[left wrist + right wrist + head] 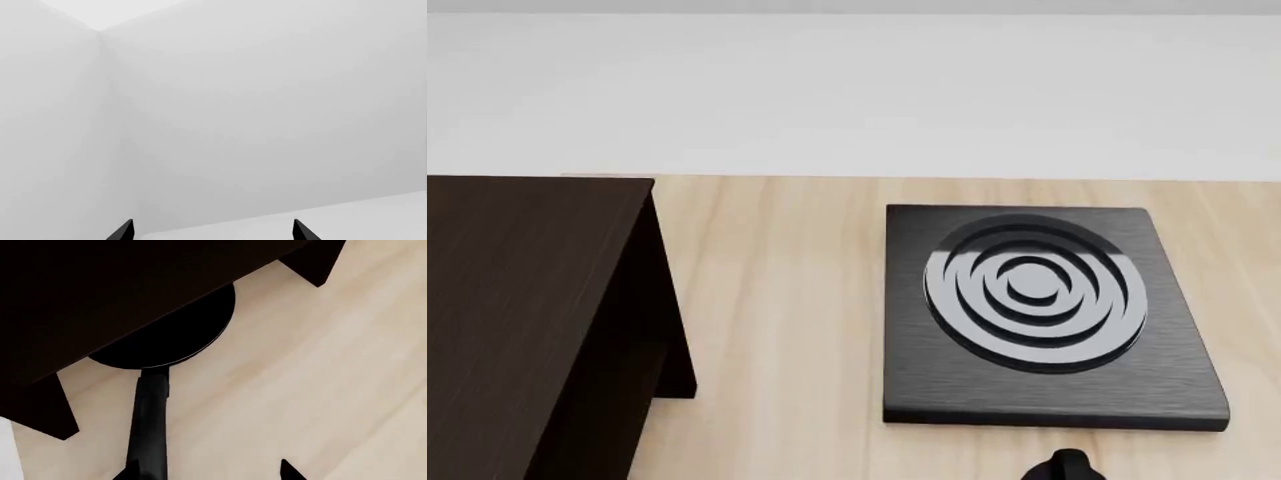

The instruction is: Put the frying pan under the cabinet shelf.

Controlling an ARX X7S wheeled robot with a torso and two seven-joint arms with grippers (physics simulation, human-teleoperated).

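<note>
The cabinet shelf (521, 320) is a dark brown wooden box at the left of the head view. In the right wrist view its dark top (100, 285) covers most of the round black frying pan (167, 335), which lies on the light wood table under it. The pan's long black handle (150, 420) sticks out from under the shelf towards my right gripper (207, 472). That gripper is open, and the handle's end lies at one fingertip, not held. My left gripper (213, 232) is open and empty, facing white walls. The pan is hidden in the head view.
A square black stove plate (1034, 300) with concentric rings lies on the light wood table (774, 300), right of the shelf. Two shelf legs (313, 262) (40, 410) stand either side of the pan. A small black rounded part (1068, 465) shows at the head view's bottom edge.
</note>
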